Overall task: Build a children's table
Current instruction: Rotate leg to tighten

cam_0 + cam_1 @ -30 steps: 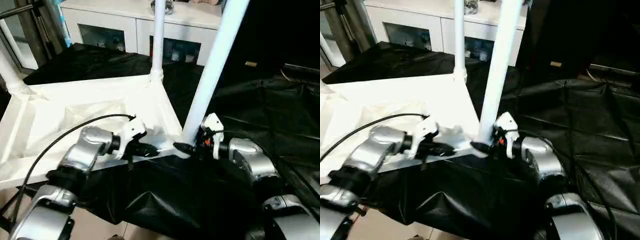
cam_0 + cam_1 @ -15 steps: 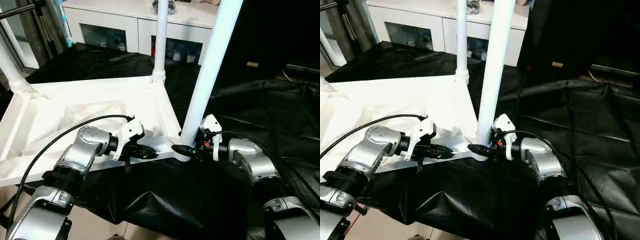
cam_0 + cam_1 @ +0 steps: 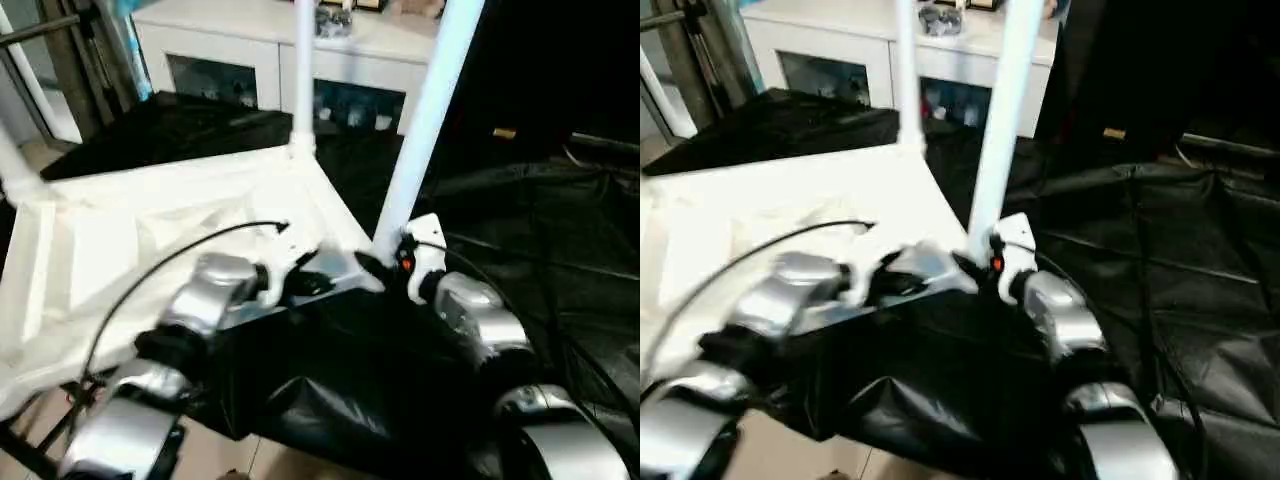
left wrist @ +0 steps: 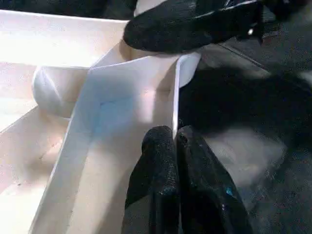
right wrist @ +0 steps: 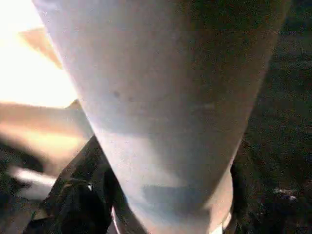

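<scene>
The left hand (image 4: 176, 146) is pinched tight on the thin raised rim of the upturned white plastic children's table (image 3: 120, 240), beside its near corner. The right hand (image 3: 372, 266) has its fingers clasped around the base of the long white tapered tube leg (image 3: 420, 125) standing in that corner socket. Since a moment ago both hands have shifted forward together with the corner, and the table has turned a little. A second leg (image 3: 303, 75) stands in the far corner. The tabletop lies on black plastic sheeting (image 3: 500, 220).

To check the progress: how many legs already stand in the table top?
3 can be seen: a near leg by the right gripper, a far leg, and a left-edge leg. A fourth may be hidden.
</scene>
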Robot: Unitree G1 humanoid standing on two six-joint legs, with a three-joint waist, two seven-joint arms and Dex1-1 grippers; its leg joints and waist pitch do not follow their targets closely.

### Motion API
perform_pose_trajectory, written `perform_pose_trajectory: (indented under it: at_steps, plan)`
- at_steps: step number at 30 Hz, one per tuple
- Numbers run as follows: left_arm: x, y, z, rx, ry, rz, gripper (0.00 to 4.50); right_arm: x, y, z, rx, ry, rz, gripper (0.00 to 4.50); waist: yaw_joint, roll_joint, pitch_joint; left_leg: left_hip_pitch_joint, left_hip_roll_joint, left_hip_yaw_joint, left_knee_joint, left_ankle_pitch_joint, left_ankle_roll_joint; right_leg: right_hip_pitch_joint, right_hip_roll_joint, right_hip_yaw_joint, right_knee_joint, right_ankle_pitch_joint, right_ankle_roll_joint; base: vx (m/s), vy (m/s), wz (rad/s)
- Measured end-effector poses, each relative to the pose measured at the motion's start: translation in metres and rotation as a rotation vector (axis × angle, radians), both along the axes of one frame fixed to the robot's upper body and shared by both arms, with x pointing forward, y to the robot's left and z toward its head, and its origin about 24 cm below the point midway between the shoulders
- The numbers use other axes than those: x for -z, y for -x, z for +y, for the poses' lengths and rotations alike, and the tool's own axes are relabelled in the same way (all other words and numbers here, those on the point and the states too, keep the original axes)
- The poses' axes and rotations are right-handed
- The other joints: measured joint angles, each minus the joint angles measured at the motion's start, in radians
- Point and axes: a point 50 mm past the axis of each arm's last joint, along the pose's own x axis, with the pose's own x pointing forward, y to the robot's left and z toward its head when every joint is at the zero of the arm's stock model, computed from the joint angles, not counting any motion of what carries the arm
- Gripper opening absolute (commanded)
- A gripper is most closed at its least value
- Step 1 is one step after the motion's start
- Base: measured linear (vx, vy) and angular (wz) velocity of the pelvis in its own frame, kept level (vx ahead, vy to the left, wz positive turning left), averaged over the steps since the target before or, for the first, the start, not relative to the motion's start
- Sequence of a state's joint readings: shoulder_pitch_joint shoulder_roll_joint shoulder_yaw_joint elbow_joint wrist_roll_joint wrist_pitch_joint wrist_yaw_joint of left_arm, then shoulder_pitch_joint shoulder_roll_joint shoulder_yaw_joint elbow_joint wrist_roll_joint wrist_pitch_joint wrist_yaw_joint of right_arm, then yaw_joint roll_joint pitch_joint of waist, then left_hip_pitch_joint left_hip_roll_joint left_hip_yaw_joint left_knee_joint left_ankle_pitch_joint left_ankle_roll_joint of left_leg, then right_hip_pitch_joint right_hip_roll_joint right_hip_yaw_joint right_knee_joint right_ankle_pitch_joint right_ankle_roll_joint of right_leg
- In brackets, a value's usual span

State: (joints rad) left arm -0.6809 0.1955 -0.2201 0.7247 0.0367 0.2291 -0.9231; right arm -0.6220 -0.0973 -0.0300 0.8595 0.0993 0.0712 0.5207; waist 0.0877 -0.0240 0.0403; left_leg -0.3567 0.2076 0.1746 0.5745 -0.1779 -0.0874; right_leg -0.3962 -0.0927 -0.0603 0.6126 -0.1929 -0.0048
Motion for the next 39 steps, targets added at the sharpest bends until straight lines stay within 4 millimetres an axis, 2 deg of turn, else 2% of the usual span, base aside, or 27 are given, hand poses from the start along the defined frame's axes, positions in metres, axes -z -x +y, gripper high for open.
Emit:
perform_pose_trajectory:
  at_steps: [4, 6, 9, 15, 19, 23, 28, 29, 32, 34, 36, 39]
  plan:
    - [0.001, -0.004, -0.014, -0.049, -0.001, -0.012, 0.00, -0.001, -0.008, 0.002, 0.111, 0.056, -0.015, 2.70, 0.002, 0.004, 0.000, 0.000, 0.000, 0.000, 0.000, 0.000, 0.000, 0.000, 0.000, 0.000, 0.000, -0.001, 0.003, 0.000, 0.000, 0.00]
    - [0.001, -0.004, -0.015, -0.046, -0.003, -0.013, 0.00, -0.001, -0.008, 0.002, 0.111, 0.063, -0.026, 3.26, 0.002, 0.005, 0.000, 0.000, 0.000, 0.000, -0.001, 0.000, 0.000, 0.000, 0.000, 0.000, 0.000, -0.001, 0.003, 0.000, 0.000, 0.00]
    - [0.001, -0.004, -0.014, -0.033, -0.002, -0.008, 0.00, -0.001, -0.007, 0.003, 0.097, 0.052, -0.022, 3.51, 0.002, 0.005, 0.000, -0.001, 0.000, 0.000, -0.002, 0.000, 0.000, 0.000, 0.000, 0.000, 0.000, 0.001, 0.000, 0.000, 0.000, 0.00]
    - [-0.003, -0.002, -0.001, 0.026, -0.004, 0.004, 0.00, -0.004, -0.004, 0.001, -0.055, 0.017, -0.031, 3.98, -0.006, 0.005, 0.000, -0.003, 0.001, 0.000, -0.003, 0.000, 0.000, -0.002, 0.001, -0.001, -0.001, 0.001, 0.001, 0.000, 0.000, 0.00]
    - [-0.006, 0.002, 0.011, 0.090, -0.003, 0.014, 0.00, -0.007, 0.003, -0.003, -0.220, 0.027, -0.039, 4.31, -0.006, 0.005, 0.000, -0.006, 0.002, 0.000, -0.003, 0.000, 0.000, -0.004, 0.002, -0.002, -0.002, -0.002, 0.002, 0.000, 0.000, 0.00]
    - [-0.008, 0.008, 0.027, 0.176, -0.012, 0.033, 0.00, -0.010, 0.013, -0.006, -0.413, 0.026, -0.025, 4.31, 0.000, 0.005, 0.000, -0.009, 0.002, 0.001, -0.003, 0.000, 0.001, -0.006, 0.001, -0.003, -0.003, -0.002, 0.001, 0.000, 0.000, 0.00]
    - [-0.009, 0.015, 0.040, 0.249, -0.014, 0.058, 0.00, -0.011, 0.022, -0.007, -0.560, 0.023, -0.010, 4.31, 0.001, 0.004, 0.000, -0.009, 0.002, 0.002, -0.001, 0.000, 0.001, -0.006, 0.001, -0.003, -0.002, -0.002, 0.001, 0.000, 0.000, 0.00]
    - [-0.009, 0.016, 0.041, 0.256, -0.009, 0.064, 0.00, -0.011, 0.023, -0.008, -0.580, 0.028, -0.008, 4.06, 0.001, 0.004, 0.000, -0.009, 0.002, 0.002, -0.001, 0.000, 0.001, -0.006, 0.001, -0.003, -0.002, -0.002, 0.001, 0.000, 0.000, 0.00]
    - [-0.010, 0.020, 0.046, 0.291, -0.012, 0.078, 0.00, -0.012, 0.028, -0.010, -0.627, 0.025, 0.002, 4.06, 0.002, 0.004, 0.000, -0.009, 0.002, 0.001, -0.001, 0.000, 0.000, -0.006, 0.001, -0.003, -0.002, -0.002, 0.001, 0.000, 0.000, 0.00]
    - [-0.010, 0.023, 0.051, 0.306, -0.009, 0.093, 0.00, -0.012, 0.031, -0.010, -0.655, 0.011, 0.011, 3.71, 0.002, 0.004, 0.000, -0.009, 0.002, 0.002, -0.001, 0.000, 0.000, -0.006, 0.001, -0.003, -0.002, -0.002, 0.001, 0.000, 0.000, 0.00]
    - [-0.010, 0.025, 0.053, 0.317, -0.008, 0.101, 0.00, -0.012, 0.032, -0.011, -0.666, 0.006, 0.020, 3.65, 0.002, 0.004, 0.000, -0.009, 0.002, 0.002, -0.001, 0.000, 0.000, -0.006, 0.001, -0.003, -0.002, -0.002, 0.001, 0.000, 0.000, 0.00]
    - [-0.010, 0.026, 0.054, 0.326, -0.006, 0.109, 0.00, -0.013, 0.033, -0.012, -0.681, 0.002, 0.031, 3.31, 0.002, 0.003, 0.000, -0.009, 0.002, 0.002, -0.001, 0.000, 0.000, -0.006, 0.001, -0.003, -0.002, -0.002, 0.001, 0.000, 0.000, 0.00]
